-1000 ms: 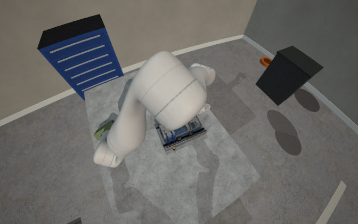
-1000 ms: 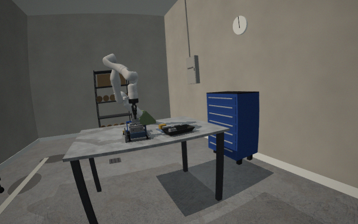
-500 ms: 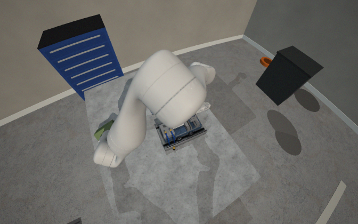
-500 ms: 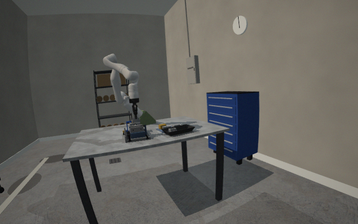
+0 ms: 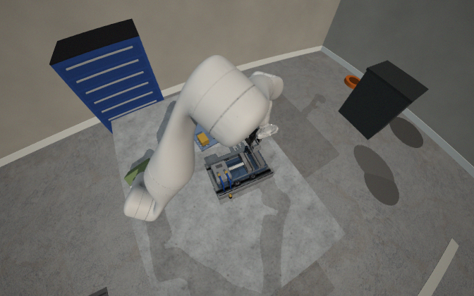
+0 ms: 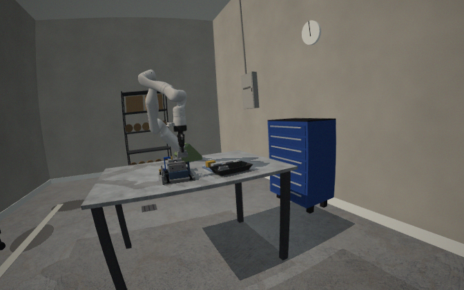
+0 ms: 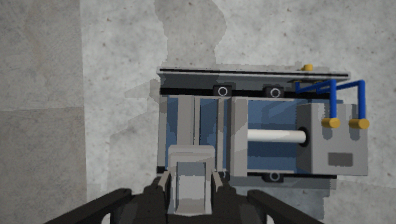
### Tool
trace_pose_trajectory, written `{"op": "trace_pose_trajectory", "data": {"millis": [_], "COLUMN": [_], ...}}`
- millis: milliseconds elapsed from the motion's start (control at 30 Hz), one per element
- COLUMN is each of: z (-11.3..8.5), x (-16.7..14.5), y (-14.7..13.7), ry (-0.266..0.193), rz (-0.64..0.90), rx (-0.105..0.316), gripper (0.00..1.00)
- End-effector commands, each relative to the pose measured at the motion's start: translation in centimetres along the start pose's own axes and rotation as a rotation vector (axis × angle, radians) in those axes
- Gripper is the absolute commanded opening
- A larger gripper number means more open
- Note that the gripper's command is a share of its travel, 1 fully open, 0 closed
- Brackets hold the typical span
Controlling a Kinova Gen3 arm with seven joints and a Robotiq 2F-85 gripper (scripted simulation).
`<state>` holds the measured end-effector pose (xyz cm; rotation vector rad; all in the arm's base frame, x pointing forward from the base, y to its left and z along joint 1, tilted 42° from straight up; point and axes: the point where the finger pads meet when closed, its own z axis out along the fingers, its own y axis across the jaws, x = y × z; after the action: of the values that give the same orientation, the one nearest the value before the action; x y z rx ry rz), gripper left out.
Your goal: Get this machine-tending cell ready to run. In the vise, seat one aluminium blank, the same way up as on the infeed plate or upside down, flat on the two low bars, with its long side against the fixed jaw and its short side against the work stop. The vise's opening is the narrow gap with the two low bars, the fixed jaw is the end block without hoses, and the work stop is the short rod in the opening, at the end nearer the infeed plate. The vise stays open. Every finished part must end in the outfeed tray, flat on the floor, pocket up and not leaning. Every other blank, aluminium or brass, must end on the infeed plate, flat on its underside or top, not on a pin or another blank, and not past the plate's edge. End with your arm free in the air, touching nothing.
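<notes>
Wrist view, nearest first: at 6 o'clock the gripper (image 7: 190,192) is clamped on a grey part with a pocket in its top face (image 7: 190,176), a dark finger (image 7: 163,187) pressing each long side. Whether it is a finished part or an aluminium blank I cannot tell for certain; the recess suggests a finished part. It hangs above the near edge of the vise (image 7: 260,75), over the end away from the hoses. Just beyond it, toward 12 o'clock, lie the fixed jaw (image 7: 186,120) and the narrow opening with its low bars (image 7: 216,125). At 3 o'clock a white rod (image 7: 275,135) runs into the grey end block (image 7: 337,140), which carries 2 blue hoses (image 7: 361,97) with yellow fittings.

Top view shows the vise (image 5: 257,175) near the middle of the grey table (image 5: 231,235), with the arm (image 5: 180,146) arching over it. At 10 o'clock from the vise a brass blank (image 5: 202,139) lies on the blue infeed plate (image 5: 211,142). Farther at 9 o'clock sits a green wedge (image 5: 134,173).

Exterior view places the dark outfeed tray (image 6: 242,167) at 3 o'clock of the vise, holding some grey pieces too small to tell apart. To the right stands a blue drawer cabinet (image 6: 300,158) by the wall.
</notes>
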<state>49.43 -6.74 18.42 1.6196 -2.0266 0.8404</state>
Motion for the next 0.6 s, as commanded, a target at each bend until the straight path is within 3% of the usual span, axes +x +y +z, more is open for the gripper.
{"op": "trace_pose_trajectory", "data": {"millis": [0,267,333,567], "z": [-0.2,-0.8,-0.8,-1.1], "x": [-1.8,-7.0,-7.0,-12.7], "y": [-0.8,-2.6,-2.6,-3.5], "ry": [0.008,0.015,0.015,0.017], "rz": [-0.015,-0.038,-0.038,-0.063], "rx": [0.009,0.02,0.02,0.026], "gripper": [0.0,0.0,0.0,0.0]}}
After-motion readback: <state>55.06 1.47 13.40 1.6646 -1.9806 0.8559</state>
